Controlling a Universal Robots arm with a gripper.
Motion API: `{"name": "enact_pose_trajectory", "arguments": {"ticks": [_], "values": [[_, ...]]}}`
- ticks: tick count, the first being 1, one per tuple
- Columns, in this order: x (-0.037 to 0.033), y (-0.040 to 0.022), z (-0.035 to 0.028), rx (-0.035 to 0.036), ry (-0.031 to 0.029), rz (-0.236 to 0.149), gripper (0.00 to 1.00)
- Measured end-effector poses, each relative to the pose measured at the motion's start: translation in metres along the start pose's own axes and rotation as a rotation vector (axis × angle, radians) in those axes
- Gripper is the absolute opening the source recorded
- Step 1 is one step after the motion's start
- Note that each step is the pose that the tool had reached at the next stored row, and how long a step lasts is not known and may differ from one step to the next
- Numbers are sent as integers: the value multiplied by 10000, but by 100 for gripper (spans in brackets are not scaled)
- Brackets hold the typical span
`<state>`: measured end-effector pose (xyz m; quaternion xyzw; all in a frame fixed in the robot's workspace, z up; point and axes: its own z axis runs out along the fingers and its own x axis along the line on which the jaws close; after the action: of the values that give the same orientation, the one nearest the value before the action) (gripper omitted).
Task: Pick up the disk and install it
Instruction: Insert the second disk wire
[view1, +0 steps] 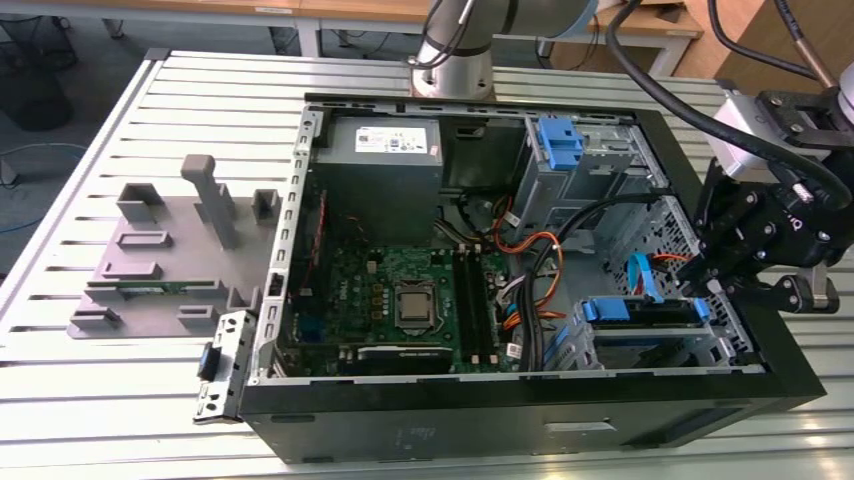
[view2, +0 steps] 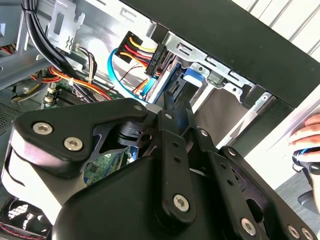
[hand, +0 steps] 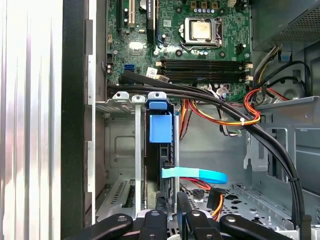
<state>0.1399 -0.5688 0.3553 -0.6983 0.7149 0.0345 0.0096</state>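
Note:
The disk (view1: 638, 310) sits in the drive cage at the front corner of the open computer case (view1: 534, 420), on the exterior view's right; its blue carrier shows on top. In the first wrist view the disk (hand: 161, 150) stands edge-on between the cage's metal rails, with a blue tab at its far end. My gripper (view1: 705, 290) hangs over the cage's outer side, tips right at the disk's near end. In both wrist views the gripper (view2: 178, 111) (hand: 171, 202) has its fingers slightly apart, with nothing visible between them.
A grey plastic stand (view1: 160, 250) with upright posts stands on the slatted table on the exterior view's left. Inside the case are the motherboard (view1: 400, 290), a power-supply box (view1: 380, 145), a second blue bracket (view1: 561, 140) and cable bundles (hand: 235, 117). A person's hand (view2: 305, 134) shows beyond the case.

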Motion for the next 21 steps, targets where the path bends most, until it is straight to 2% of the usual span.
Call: {"name": "enact_pose_trajectory", "arguments": {"ticks": [6,15,21], "values": [[-11,1,-28,0,-1,-1,23],[-194,5,-12,0,-1,0,23],[-246,2,6,0,-1,1,23]]}}
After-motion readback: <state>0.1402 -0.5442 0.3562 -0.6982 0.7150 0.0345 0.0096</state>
